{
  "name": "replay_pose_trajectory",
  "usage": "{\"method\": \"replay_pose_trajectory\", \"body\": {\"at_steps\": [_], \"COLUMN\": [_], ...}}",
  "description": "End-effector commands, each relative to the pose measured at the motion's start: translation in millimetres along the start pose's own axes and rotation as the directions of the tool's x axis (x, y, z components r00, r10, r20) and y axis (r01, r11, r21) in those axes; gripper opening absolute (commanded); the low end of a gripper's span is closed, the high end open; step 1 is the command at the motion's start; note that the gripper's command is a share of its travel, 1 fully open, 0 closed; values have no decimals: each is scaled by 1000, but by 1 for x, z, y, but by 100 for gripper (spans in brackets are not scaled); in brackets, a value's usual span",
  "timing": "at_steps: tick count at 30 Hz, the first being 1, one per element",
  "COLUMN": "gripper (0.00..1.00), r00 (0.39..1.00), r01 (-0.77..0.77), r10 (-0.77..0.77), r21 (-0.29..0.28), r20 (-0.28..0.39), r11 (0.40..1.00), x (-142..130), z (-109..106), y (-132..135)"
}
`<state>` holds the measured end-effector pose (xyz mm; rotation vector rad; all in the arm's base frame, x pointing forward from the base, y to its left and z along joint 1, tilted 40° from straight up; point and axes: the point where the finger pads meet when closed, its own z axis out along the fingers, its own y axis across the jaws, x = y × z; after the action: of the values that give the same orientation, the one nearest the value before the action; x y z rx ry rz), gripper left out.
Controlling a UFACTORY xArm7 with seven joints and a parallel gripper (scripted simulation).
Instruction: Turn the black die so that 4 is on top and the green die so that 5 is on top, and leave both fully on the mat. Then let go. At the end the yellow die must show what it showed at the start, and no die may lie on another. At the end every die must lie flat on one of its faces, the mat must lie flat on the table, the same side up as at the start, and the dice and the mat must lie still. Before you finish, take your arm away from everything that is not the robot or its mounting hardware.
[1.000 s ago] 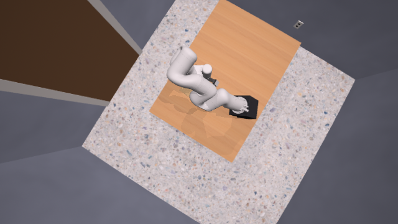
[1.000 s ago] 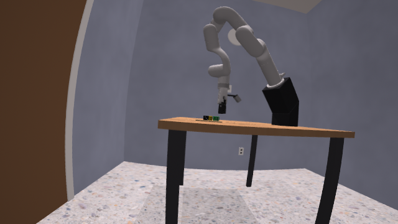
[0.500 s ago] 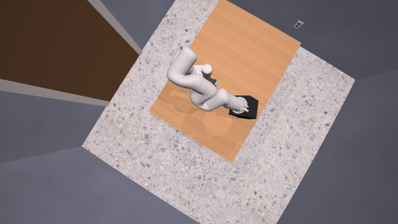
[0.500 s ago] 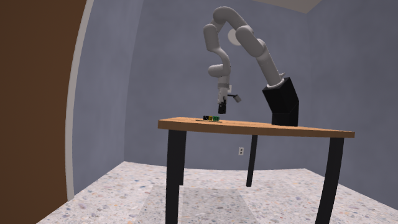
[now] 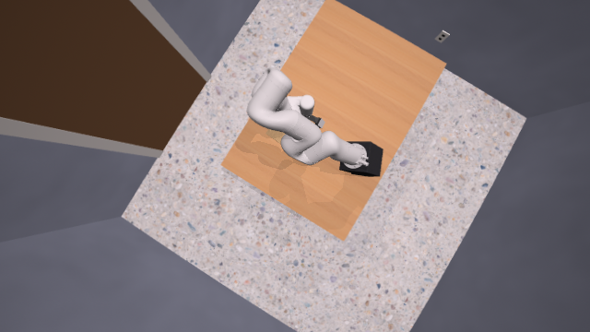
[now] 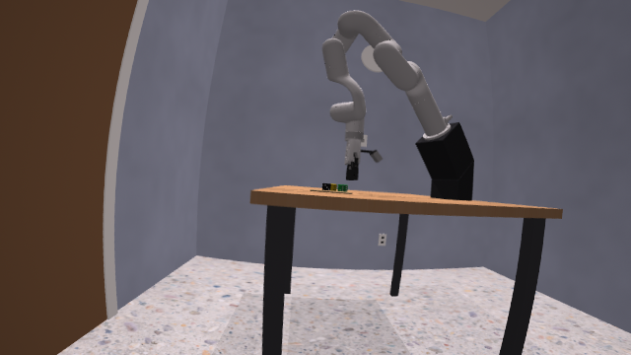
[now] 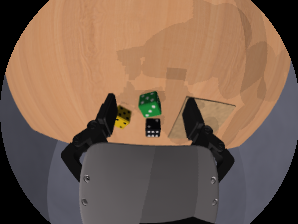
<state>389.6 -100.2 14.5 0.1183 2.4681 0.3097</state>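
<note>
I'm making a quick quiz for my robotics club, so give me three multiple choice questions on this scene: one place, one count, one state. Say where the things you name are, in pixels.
1. Where is the green die [image 6: 343, 187] [image 7: 150, 104]?
A) on the mat
B) on the wood, off the mat
C) on the floor

2. How many dice are there?
A) two
B) three
C) five

3. How is the gripper [image 6: 352, 178] [image 7: 151, 103]?
A) open
B) shut on a die
C) shut, holding nothing

1 B: bare wood separates it from the mat [image 7: 217, 111].
2 B: black [image 7: 153, 128], yellow [image 7: 123, 118] and green.
3 A: its fingers stand wide apart, gripping nothing.

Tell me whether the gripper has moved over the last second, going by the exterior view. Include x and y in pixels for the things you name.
No visible move: the gripper [image 6: 352, 178] [image 7: 151, 103] hangs at the same height above the table [image 6: 409, 206] [image 7: 55, 65], just beyond the green die [image 6: 342, 187] [image 7: 150, 104].
</note>
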Motion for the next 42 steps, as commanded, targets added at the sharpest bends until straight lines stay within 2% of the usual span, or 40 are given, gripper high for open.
{"method": "replay_pose_trajectory", "body": {"at_steps": [1,6,18,42], "gripper": [100,100,100,100], "r00": [1000,1000,1000,1000], "r01": [0,0,0,0], "r10": [0,0,0,0], "r21": [2,2,2,2], "r20": [1,1,1,1], "r11": [1000,1000,1000,1000], "x": [-3,-11,-62,-66], "z": [0,0,-1,-1], "y": [0,1,8,9]}}
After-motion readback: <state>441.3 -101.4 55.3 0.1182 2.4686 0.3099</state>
